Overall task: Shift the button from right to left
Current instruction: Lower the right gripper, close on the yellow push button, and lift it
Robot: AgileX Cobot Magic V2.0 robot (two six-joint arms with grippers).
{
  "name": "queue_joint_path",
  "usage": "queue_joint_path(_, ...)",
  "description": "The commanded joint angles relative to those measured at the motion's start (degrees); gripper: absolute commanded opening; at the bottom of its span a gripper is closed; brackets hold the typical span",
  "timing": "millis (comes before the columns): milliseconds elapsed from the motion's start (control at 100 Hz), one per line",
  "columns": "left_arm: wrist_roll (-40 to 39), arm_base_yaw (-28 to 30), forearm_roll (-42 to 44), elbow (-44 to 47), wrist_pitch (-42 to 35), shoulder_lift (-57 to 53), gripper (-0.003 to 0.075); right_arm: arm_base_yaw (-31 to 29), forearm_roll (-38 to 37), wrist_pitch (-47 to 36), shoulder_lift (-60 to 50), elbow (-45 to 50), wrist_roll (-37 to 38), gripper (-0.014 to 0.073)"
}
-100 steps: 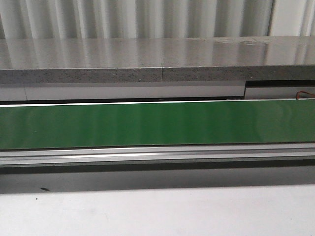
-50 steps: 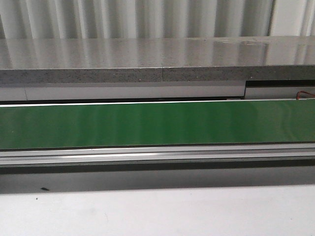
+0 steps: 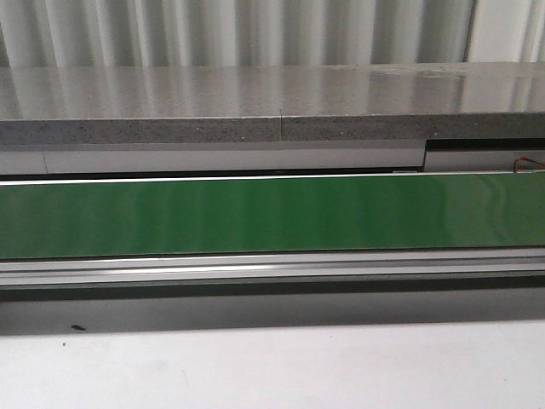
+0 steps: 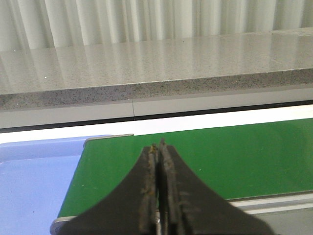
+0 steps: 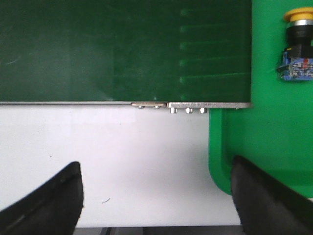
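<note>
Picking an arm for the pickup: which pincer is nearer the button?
Right. The button shows only in the right wrist view, on a bright green tray ahead of the open right pincer. The shut left pincer sees no button.

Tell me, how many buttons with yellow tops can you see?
1. The button lies on the bright green tray, beside the dark green belt, only in the right wrist view. More may be hidden outside the views.

We see the button (image 5: 297, 45) on the green tray (image 5: 274, 147), a small blue circuit board right against it.
</note>
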Motion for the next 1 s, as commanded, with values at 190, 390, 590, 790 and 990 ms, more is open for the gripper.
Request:
queue_joint_path(190,-0.4,-0.4,-0.2,2.3,-4.5,-1.8,-0.0020,-10.8,-1.4,-0.4,8.0,-8.8,-0.3,0.0612)
queue_joint_path(390,-0.4,-0.4,-0.2,2.3,-4.5,-1.8,-0.0021,-19.5,-1.4,-3.3,16.0,-11.6,0.2,0.0612)
queue_joint_path(590,-0.4,-0.4,-0.2,2.3,-4.5,-1.8,-0.0020,-23.7,-1.4,-4.6,24.0,-15.4,0.2,0.0612)
queue_joint_path(790,-0.4,-0.4,-0.2,2.3,-4.5,-1.8,-0.0020,-24.5,-4.3,-5.1,32.1,-18.8,-0.4,0.0612)
queue_joint_path(990,-0.4,-0.4,-0.2,2.3,-4.5,-1.8,-0.0020,-24.5,-4.6,-4.4,39.4,-24.1,-1.6,0.0612)
